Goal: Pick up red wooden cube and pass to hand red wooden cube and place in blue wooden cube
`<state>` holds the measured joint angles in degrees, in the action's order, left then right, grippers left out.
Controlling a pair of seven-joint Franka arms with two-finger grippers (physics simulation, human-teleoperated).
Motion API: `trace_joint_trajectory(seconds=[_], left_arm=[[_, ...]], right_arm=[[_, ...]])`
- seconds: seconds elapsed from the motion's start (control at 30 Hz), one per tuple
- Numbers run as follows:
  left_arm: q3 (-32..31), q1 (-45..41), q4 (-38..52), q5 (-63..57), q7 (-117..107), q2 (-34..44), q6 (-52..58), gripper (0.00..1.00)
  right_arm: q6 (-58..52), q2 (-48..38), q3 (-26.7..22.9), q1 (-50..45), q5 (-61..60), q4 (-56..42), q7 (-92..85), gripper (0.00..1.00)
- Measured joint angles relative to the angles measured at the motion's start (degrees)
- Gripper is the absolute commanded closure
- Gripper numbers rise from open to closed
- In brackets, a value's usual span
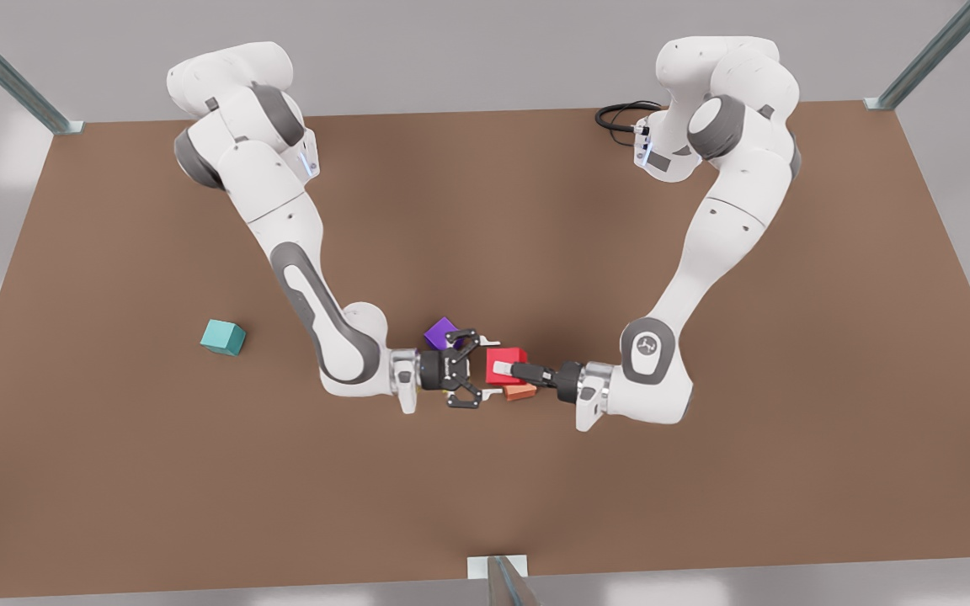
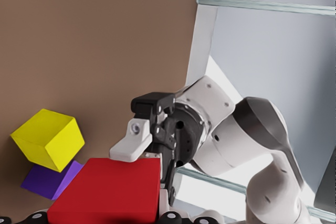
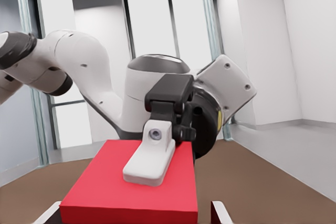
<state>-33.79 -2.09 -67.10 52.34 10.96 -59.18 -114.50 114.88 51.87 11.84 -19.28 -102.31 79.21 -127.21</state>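
The left gripper [image 1: 505,369] is clamped on the red wooden cube [image 1: 508,357], held above the table [image 1: 704,471]. The right gripper [image 1: 489,367] stands wide around it, not closed. I judge the handover half done; the blue wooden cube [image 1: 223,337] waits well apart.

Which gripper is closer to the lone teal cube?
Right. The right gripper, open at the red cube, is on the side facing the teal cube. The left gripper, gripping the red cube, is farther off.
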Motion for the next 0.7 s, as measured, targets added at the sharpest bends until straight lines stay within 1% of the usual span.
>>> trace_joint_trajectory(seconds=[0.27,0.3,0.33,0.37,0.43,0.47,0.53,0.7], left_arm=[[-0.3,-0.5,0.0,1.2,-0.1,0.0,-2.0,0.42],[-0.3,-0.5,0.0,1.2,-0.1,0.0,-2.2,0.42],[-0.3,-0.5,0.0,1.3,-0.1,0.0,-2.3,0.42],[-0.3,-0.5,0.0,1.3,-0.1,0.0,-2.5,0.42],[-0.3,-0.4,0.0,1.3,-0.1,0.0,-2.6,0.40],[-0.3,-0.4,0.0,1.4,-0.1,0.0,-2.7,0.32],[-0.3,-0.5,0.0,1.7,0.1,0.0,-2.7,0.01],[-0.3,-0.2,0.0,1.9,0.5,0.1,-2.8,0.00]], right_arm=[[1.7,1.0,1.4,-0.3,-0.1,-1.3,0.7,0.01],[1.8,1.0,1.4,-0.4,-0.1,-1.3,0.8,0.22],[1.8,1.0,1.4,-0.3,0.2,-1.4,0.9,0.53],[1.7,1.1,1.4,-0.3,0.5,-1.5,1.2,0.66],[1.8,1.2,1.4,-0.3,0.7,-1.8,1.5,0.66],[1.9,1.2,1.4,-0.3,0.7,-1.9,1.7,0.66],[2.0,1.2,1.5,-0.3,0.7,-2.0,1.9,0.66],[2.2,1.0,1.4,0.1,0.8,-1.9,2.4,0.66]])
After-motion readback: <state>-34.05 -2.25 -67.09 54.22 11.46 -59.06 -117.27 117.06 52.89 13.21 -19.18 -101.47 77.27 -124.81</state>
